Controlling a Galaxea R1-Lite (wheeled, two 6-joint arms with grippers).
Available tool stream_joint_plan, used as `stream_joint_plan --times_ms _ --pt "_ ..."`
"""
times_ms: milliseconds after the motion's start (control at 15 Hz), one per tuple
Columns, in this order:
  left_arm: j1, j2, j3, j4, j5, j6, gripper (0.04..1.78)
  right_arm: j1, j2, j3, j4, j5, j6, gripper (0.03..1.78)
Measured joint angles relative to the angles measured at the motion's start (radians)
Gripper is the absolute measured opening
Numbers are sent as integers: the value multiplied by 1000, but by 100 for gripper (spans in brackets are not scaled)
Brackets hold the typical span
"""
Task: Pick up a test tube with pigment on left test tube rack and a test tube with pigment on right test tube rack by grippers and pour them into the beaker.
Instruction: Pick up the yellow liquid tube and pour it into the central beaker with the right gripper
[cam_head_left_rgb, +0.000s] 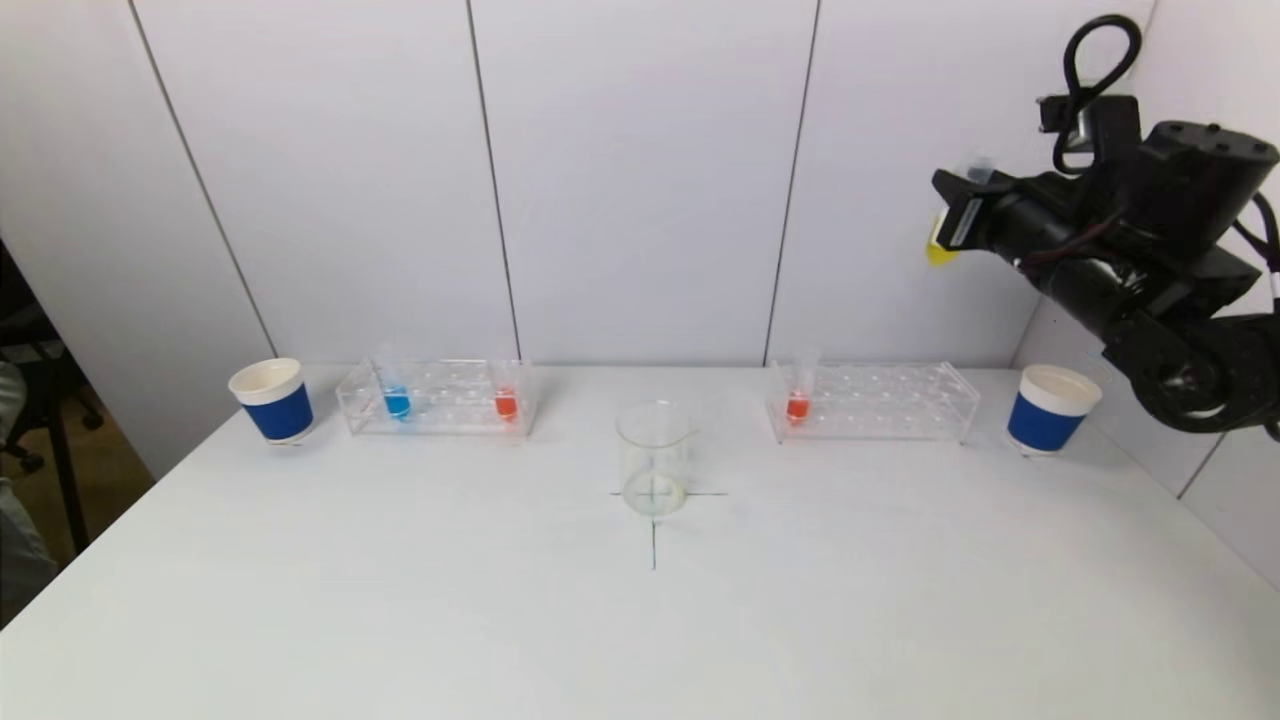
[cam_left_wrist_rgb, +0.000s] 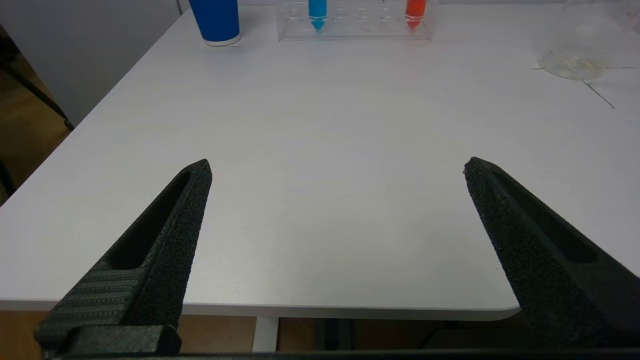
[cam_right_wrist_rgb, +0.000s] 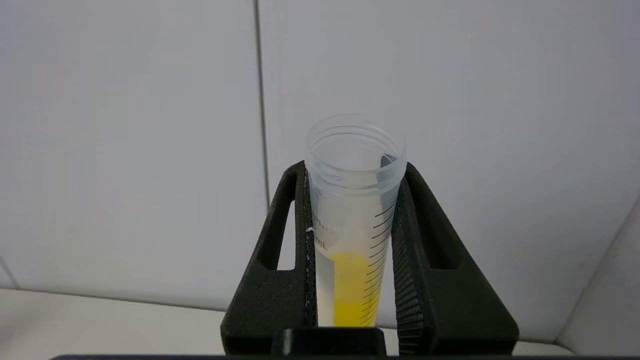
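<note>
My right gripper (cam_head_left_rgb: 958, 215) is raised high above the right rack, shut on a clear test tube with yellow pigment (cam_right_wrist_rgb: 352, 240), which also shows in the head view (cam_head_left_rgb: 940, 252). The clear right rack (cam_head_left_rgb: 872, 400) holds one tube with red pigment (cam_head_left_rgb: 798, 405). The clear left rack (cam_head_left_rgb: 438, 398) holds a blue-pigment tube (cam_head_left_rgb: 397, 402) and a red-pigment tube (cam_head_left_rgb: 506, 403). The glass beaker (cam_head_left_rgb: 654, 457) stands at the table's middle on a cross mark. My left gripper (cam_left_wrist_rgb: 337, 167) is open and empty over the near left table edge, out of the head view.
A blue-and-white paper cup (cam_head_left_rgb: 273, 399) stands left of the left rack, and another cup (cam_head_left_rgb: 1050, 408) stands right of the right rack. The white wall rises just behind the racks. The table's near edge (cam_left_wrist_rgb: 320, 310) lies under my left gripper.
</note>
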Motion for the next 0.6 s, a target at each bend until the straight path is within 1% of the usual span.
stream_joint_plan --times_ms 133,200,267,333,600 --pt "0 0 0 0 0 0 176 29 -39 -93 144 23 -16 49" --pt "-1 0 0 0 0 0 176 46 -48 -135 196 28 -34 49" --pt "-1 0 0 0 0 0 176 63 -53 -165 231 31 -66 49" --pt "-1 0 0 0 0 0 176 79 -55 -183 245 39 -106 49" --pt "-1 0 0 0 0 0 176 117 -55 -196 254 107 -263 49"
